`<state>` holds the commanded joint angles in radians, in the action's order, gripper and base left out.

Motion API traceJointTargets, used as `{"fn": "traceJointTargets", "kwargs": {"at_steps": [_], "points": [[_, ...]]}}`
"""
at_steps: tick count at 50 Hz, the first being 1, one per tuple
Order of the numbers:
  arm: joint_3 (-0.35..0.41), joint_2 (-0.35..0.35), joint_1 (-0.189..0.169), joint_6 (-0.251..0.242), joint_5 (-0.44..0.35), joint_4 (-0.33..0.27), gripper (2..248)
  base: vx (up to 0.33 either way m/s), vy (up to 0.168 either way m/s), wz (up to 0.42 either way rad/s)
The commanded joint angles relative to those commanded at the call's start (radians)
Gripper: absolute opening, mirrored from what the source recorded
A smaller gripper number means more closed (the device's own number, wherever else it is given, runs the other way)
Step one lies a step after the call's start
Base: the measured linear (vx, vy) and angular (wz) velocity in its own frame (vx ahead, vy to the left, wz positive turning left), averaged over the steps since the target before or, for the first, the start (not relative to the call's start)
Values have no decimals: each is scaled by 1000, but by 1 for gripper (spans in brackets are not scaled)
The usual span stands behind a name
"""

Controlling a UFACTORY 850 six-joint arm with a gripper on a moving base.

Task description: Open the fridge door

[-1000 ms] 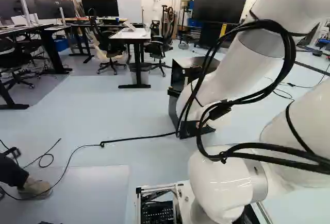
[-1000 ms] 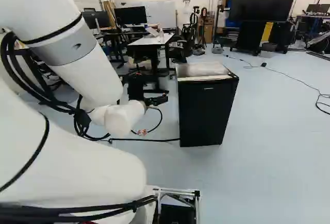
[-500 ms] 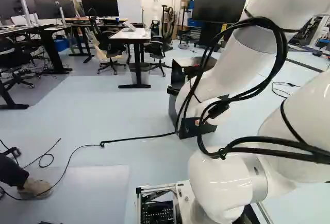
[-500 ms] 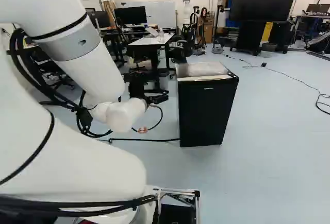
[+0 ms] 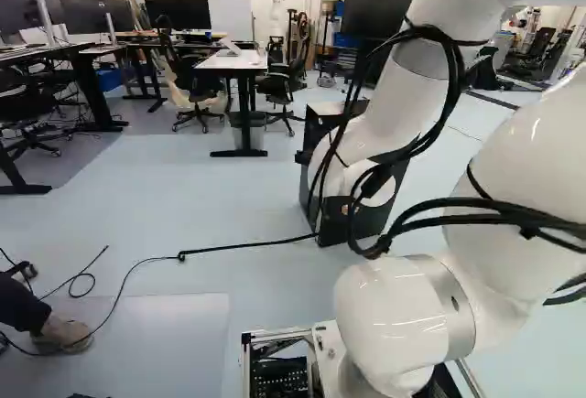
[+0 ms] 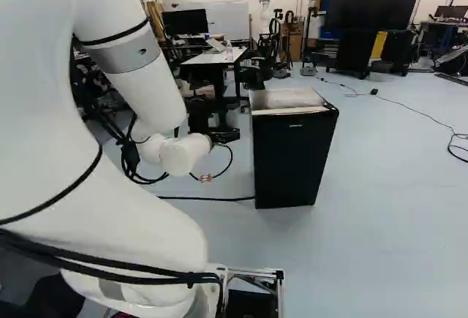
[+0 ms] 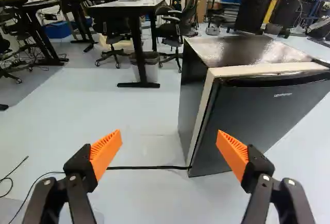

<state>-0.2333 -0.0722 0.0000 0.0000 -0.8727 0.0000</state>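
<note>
Right base view: my wrist [image 6: 184, 153] has edged forward and a little nearer the mini fridge [image 6: 292, 159]; base and fridge have not moved.
Left base view: my forearm [image 5: 389, 110] has swung, and more of the fridge's front now shows beside it.
Gripper [image 7: 169, 139]: released, nothing held; the orange pads [image 7: 105, 153] stand wide apart and touch nothing.
Mini fridge: upright on the floor [image 7: 139, 113], ahead of me; its near lower corner lies ahead between my fingers, most of its front beyond one of them.
Door [image 7: 258, 118]: shut, its side edge flush along the pale cabinet rim [image 7: 200, 121].
Door's top edge: a dark recess [image 7: 278, 80] runs along it, which I judge to be the likeliest grip.
What the shift means: I read this as the approach, contact yet to come. Next I should cross towards the door and line up on an edge.
Risk: a finger could strike the front corner and push the fridge instead of opening it.
</note>
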Motion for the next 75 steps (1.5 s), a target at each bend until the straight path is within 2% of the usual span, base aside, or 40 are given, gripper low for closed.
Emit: {"fn": "traceJointTargets", "kwargs": {"at_steps": [16,75], "points": [[-46,91,0,0,-2,0,247,0,0,0],[-115,316,0,0,-86,0,247,0,0,0]]}}
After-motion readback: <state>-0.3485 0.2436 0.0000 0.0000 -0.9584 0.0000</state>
